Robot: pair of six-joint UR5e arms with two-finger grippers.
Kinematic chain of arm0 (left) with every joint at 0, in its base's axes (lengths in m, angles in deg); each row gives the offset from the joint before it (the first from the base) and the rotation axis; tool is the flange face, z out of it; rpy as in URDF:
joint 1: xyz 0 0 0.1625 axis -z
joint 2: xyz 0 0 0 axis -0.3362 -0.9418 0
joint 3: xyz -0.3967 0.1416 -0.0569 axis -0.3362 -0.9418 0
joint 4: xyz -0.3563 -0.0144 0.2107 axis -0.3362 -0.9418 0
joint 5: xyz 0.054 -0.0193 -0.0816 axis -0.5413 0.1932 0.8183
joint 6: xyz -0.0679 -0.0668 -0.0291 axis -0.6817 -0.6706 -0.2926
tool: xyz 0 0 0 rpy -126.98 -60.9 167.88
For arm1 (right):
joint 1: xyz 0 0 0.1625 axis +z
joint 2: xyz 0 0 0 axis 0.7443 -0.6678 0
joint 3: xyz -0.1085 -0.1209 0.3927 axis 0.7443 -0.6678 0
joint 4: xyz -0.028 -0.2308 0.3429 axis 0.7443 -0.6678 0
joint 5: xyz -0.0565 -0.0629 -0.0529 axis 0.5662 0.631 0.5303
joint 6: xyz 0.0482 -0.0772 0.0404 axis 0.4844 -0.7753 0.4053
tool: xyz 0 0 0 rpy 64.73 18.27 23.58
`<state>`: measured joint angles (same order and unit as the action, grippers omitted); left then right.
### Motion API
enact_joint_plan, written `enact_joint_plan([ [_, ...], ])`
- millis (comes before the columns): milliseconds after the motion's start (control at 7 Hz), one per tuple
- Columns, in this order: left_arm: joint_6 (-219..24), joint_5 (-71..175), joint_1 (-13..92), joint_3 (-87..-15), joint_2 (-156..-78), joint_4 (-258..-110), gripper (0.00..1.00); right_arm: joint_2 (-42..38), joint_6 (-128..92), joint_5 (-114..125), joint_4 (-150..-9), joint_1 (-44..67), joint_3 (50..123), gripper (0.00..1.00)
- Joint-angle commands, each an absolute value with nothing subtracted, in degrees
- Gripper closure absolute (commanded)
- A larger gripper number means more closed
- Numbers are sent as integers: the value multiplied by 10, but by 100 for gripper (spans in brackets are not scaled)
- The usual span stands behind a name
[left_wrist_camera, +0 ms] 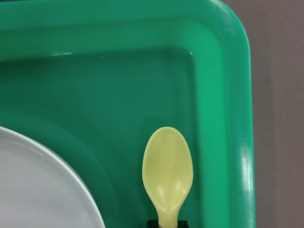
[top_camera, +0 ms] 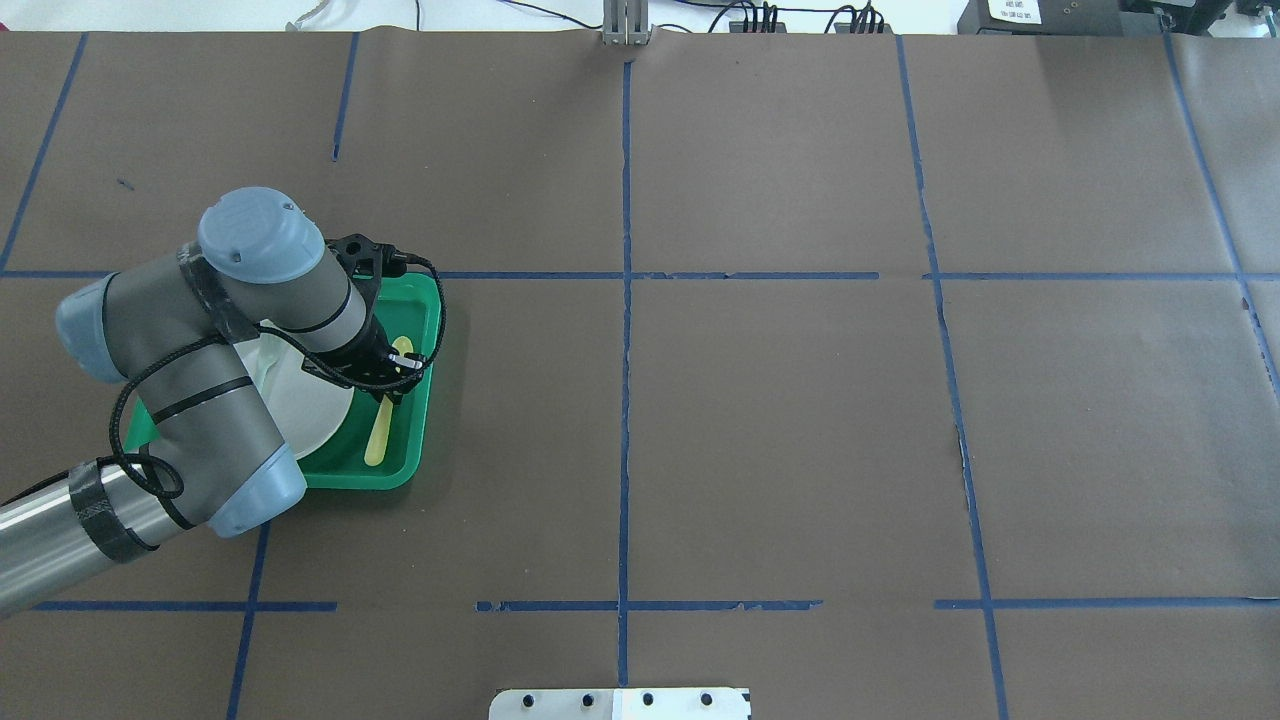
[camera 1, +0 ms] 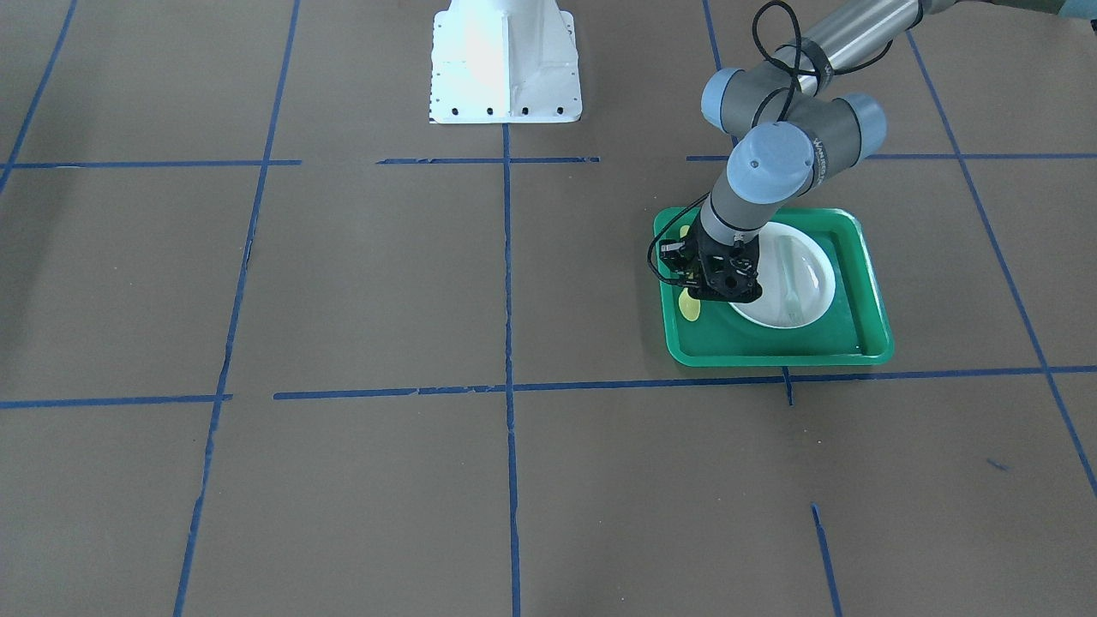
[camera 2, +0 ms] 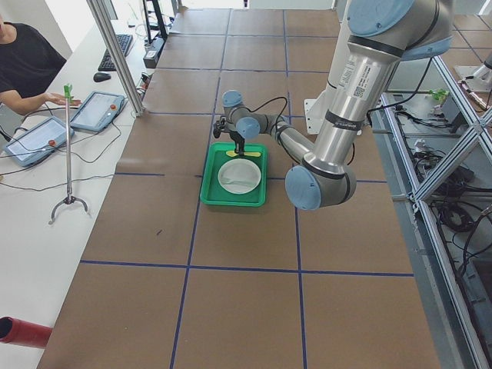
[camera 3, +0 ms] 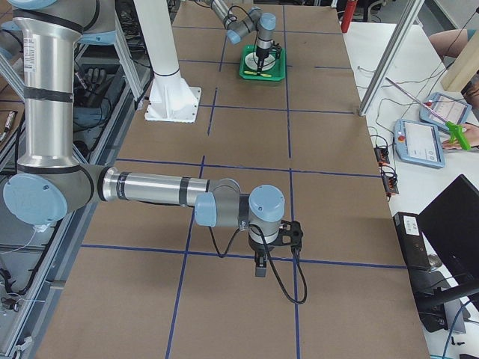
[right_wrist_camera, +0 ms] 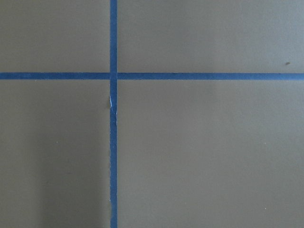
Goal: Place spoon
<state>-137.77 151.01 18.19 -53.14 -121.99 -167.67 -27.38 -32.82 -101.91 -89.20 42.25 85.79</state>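
— The left gripper (top_camera: 400, 362): grasping or released?
— Grasping; as for the right gripper (camera 3: 260, 268), cannot tell. The yellow plastic spoon (left_wrist_camera: 167, 178) lies in the green plastic tray (left_wrist_camera: 223, 118), beside its round white plate (left_wrist_camera: 38, 190).

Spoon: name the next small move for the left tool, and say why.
Probably open the left tool to release. The yellow spoon already looks to be down in the green tray, in the strip between the white plate and the tray wall, touching neither. The tool seems to pinch its neck, so nothing is left but letting go.
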Motion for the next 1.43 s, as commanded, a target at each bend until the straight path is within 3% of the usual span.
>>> enact_joint_plan([
  [0,-1375,1510,181,-536,-1219,-1677,49,-274,-328,-1019,-892,423,858,0],
  [286,-1370,1508,183,-542,-1219,-1677,31,-274,-328,-1020,-892,423,858,0],
  [571,-1368,1511,250,-599,-1216,-1672,32,-273,-328,-1020,-892,423,858,0],
  [857,-1339,1550,350,-606,-1212,-1670,32,-273,-328,-1020,-892,423,858,0],
  [1286,-1077,1604,530,-618,-1084,-1662,29,-274,-328,-1020,-892,423,858,0],
])
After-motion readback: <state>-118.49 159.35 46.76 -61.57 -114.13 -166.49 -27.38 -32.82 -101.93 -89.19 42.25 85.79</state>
